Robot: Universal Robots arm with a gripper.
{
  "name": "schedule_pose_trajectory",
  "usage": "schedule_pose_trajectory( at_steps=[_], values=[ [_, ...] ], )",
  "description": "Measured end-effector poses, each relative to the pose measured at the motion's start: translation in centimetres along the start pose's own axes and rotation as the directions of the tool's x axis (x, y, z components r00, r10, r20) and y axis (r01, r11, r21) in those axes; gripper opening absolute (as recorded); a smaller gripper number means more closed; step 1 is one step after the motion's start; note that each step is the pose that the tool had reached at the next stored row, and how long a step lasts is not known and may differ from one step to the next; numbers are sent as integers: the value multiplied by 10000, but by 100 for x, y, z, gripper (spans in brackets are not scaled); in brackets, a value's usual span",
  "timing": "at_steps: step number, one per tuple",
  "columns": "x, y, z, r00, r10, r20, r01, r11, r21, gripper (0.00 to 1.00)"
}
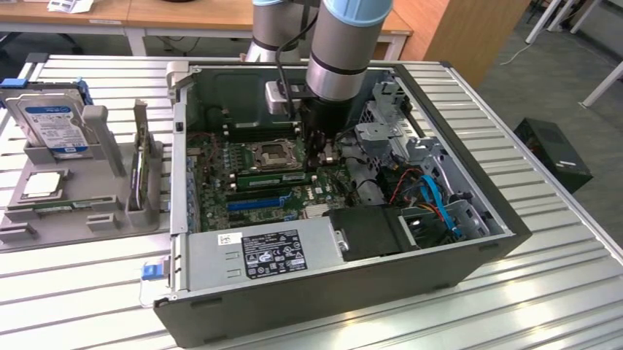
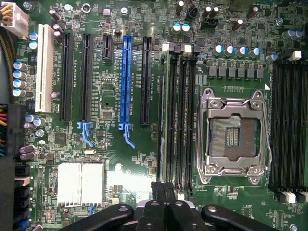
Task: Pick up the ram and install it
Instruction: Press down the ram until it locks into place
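We see the arm (image 1: 336,51) reaching into the open computer case (image 1: 428,248) at centre frame, above the motherboard (image 1: 262,189).

Arm (image 1: 341,44): thick round tube sections in matt silver-grey. Light blue cap ring at the upper joint; a thin black band circles the tube lower down. Second grey section behind it, also with a blue-edged joint. Below the band the wrist turns black and narrows. Small pale grey box (image 1: 279,97) fixed beside the wrist, on the exterior view's left. Thin black cable (image 1: 279,44) runs down along the arm to that box. Pincer (image 2: 164,188): black throughout, two narrow flat-ended fingers (image 2: 157,188) pressed together, glossy rounded link arms spreading to each side behind them, round pivot bolts at the link joints.
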State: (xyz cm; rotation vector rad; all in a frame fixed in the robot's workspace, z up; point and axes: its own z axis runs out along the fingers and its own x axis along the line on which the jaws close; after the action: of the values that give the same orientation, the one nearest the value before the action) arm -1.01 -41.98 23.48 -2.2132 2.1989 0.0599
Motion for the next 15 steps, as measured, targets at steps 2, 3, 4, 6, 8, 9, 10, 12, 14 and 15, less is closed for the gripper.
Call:
schedule_pose_trajectory(
  at_steps=[2,3,4,6,8,9,10,12,14,15],
  values=[
    [0,0,3,9999,112,1,-112,9999,5,11],
    [0,0,3,9999,154,1,-154,9999,6,11],
    [0,0,5,9998,197,3,-197,9998,9,11],
    [0,0,7,9995,322,4,-322,9995,14,11],
    [0,0,7,9995,322,5,-322,9995,15,11],
    [0,0,7,9995,323,5,-323,9995,14,11],
    [0,0,10,9995,322,6,-322,9995,15,11],
    [0,0,24,9995,322,7,-322,9995,15,11],
    [1,0,29,9995,322,4,-322,9995,14,11],
    [1,0,29,9995,323,4,-323,9995,14,11]
  ],
)
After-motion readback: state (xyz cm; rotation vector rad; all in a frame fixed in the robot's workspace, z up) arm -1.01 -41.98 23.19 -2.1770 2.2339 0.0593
